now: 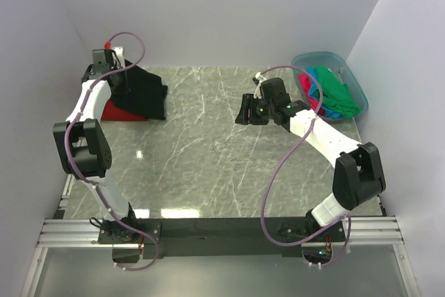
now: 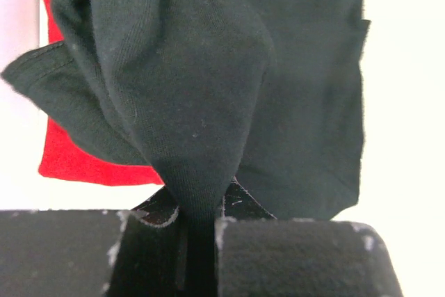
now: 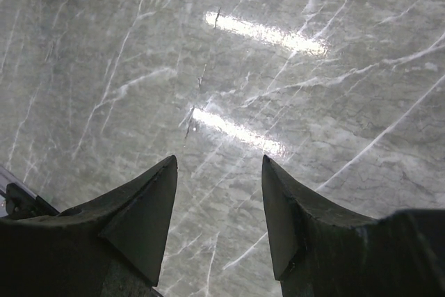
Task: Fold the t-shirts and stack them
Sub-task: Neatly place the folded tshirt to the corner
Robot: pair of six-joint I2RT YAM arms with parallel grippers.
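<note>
Where it bunches, black t-shirt (image 2: 208,102) seems fine-knit.

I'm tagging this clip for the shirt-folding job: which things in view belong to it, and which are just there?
Belongs to the job: black t-shirt, pinched in the left gripper; red t-shirt beneath it; green shirt, pink shirt and blue shirt in the plastic tub.
Just there: plastic tub; marble table.
</note>
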